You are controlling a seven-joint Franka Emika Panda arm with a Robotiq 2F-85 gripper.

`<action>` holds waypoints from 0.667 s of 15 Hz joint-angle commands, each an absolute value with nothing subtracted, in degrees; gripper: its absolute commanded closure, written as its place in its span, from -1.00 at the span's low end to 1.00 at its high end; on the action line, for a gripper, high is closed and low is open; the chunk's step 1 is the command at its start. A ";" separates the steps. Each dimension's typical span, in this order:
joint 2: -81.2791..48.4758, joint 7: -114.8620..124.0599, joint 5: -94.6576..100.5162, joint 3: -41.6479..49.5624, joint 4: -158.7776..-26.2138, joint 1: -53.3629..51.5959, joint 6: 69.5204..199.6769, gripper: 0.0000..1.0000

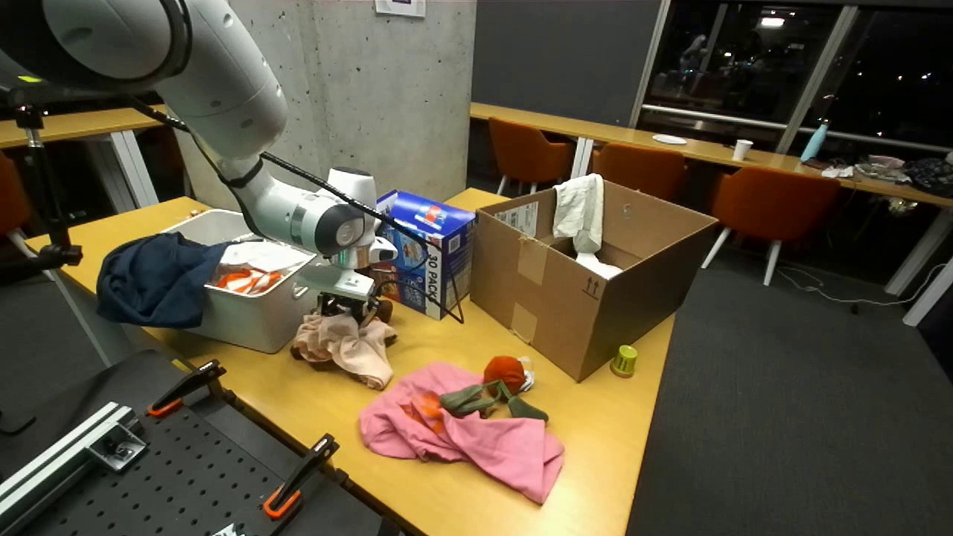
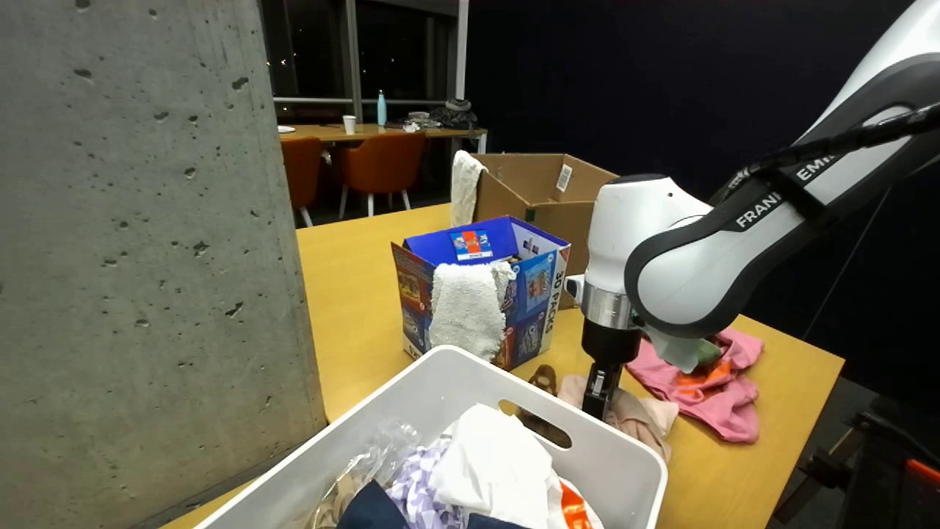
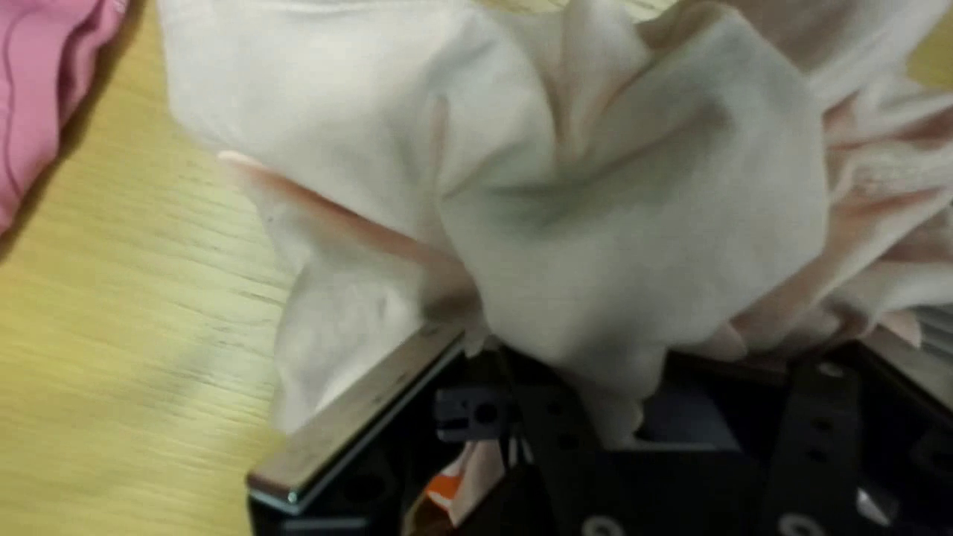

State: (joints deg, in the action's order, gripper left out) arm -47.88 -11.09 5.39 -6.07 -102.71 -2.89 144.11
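A pale pink cloth [image 1: 344,339] lies crumpled on the yellow worktop [image 1: 595,454], its folds heaped about the fingers [image 3: 362,408], which point down into it. In the wrist view the fabric bulges between the fingers and covers their tips, so I cannot tell how far apart they stand or whether they pinch it.

In an exterior view, a white plastic bin [image 1: 246,320] stands just left of this cloth, with a navy cloth [image 1: 153,279] draped over its left end. A brown item [image 2: 543,378], partly hidden, lies against the pale pink cloth. A blue snack box [image 1: 459,257] marked "30 PACKS" stands just behind the pale pink cloth, next to a large cardboard box [image 1: 555,313]. To the near right, a pink garment [image 1: 491,450] lies in folds, with a rounded red-orange thing [image 1: 505,374] at its far edge.
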 commanded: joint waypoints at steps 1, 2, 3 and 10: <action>-41.21 -7.00 6.65 -3.46 -109.47 -4.93 146.39 1.00; -40.00 -6.31 6.88 -3.01 -110.63 -5.27 146.81 1.00; -38.92 -5.71 7.06 -2.69 -111.55 -5.56 146.87 1.00; -27.67 0.59 10.50 0.51 -120.93 -8.19 149.55 1.00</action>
State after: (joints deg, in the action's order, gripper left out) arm -33.75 -2.05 8.42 -1.33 -116.08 -6.50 148.69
